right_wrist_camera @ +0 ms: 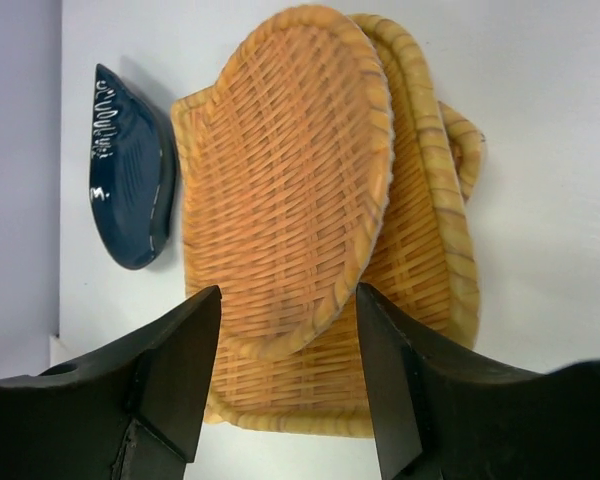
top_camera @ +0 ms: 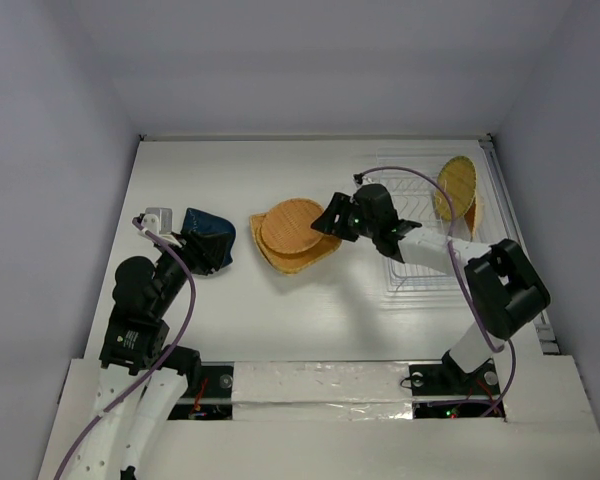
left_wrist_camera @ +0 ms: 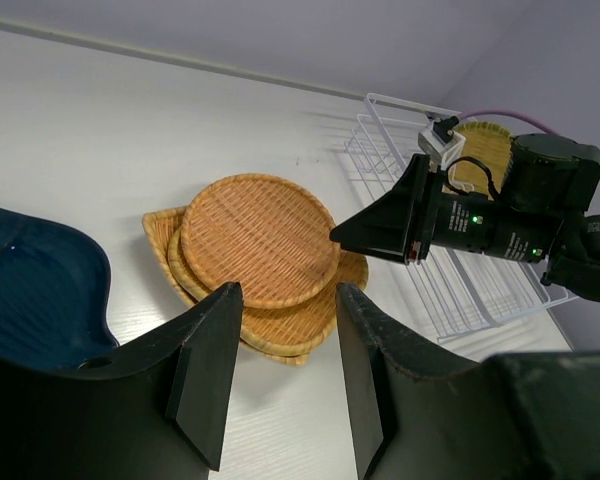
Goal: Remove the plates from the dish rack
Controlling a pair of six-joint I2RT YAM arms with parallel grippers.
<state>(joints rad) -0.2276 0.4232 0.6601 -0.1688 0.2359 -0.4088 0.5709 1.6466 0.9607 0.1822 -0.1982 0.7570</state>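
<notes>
Blue glaze first: the dark blue dish (top_camera: 210, 238) lies flat at the left of the table (top_camera: 280, 320), just beside my left tool (left_wrist_camera: 285, 298), whose fingers stand apart with nothing between them. Mid-table sits the round plate (top_camera: 290, 224), stacked on the rounded-square plate (top_camera: 315, 256) and a little off its centre. My right tool (right_wrist_camera: 288, 298) hovers at the round plate's right edge. Its fingers are apart, the rim shows in the gap, and as far as I can see they are not pinching it.

On the right, the dish rack (top_camera: 420, 268) holds one woven plate (top_camera: 457, 184) on edge among the prongs in its far corner. An orange sliver beside it may be the same piece; I cannot tell. I judge that plate light, stiff and rough enough not to slip, though thin at the rim. I would take it by the top edge, fingers across the weave, and lift straight up so the prongs do not snag it.
</notes>
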